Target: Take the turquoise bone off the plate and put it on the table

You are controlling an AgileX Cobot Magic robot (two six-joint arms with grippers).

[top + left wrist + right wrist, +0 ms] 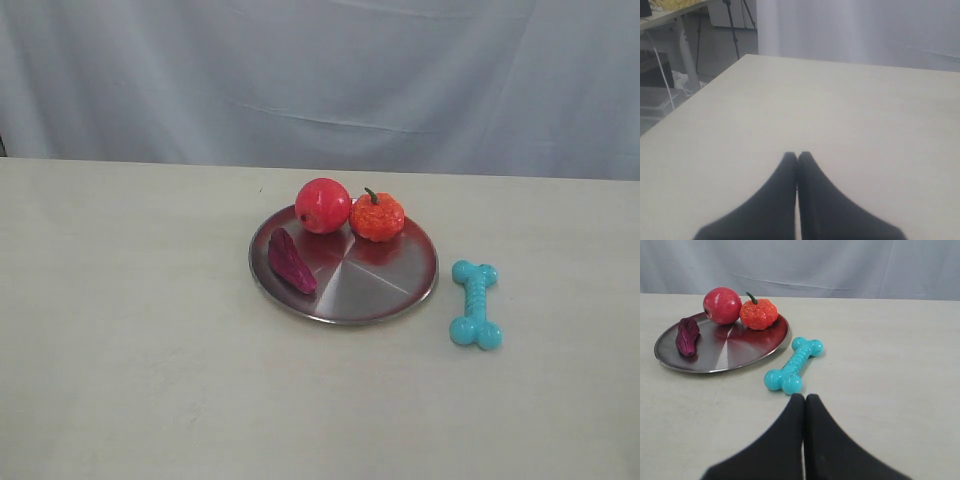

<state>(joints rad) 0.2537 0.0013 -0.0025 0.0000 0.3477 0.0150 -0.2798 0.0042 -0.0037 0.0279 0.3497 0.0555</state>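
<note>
one turquoise bone (476,304) on the table (130,350), clear of the plate (370,290)

nearest in its own wrist view is the right gripper (804,396), its two dark fingertips pressed together with nothing between them. just beyond those tips lies the bone, one knobbed end close to the gripper and the ribbed shaft running away from it, so the long axis points roughly along the gripper's line of reach, slightly slanted. in the exterior view the bone rests flat on the table to the right of the plate, near the rim but apart from it. that puts it on the right arm's side. the left gripper (797,154) is likewise closed and empty, with only bare tabletop ahead of it and no toy in its view.

farther back, the plate holds a magenta wedge (291,260) on its left part, then a red fruit (323,205) and an orange pumpkin (377,216) side by side at the far rim. a pale curtain (320,70) closes the scene behind.

judged from how things lie, the placing looks done; no further grasp seems called for.
</note>
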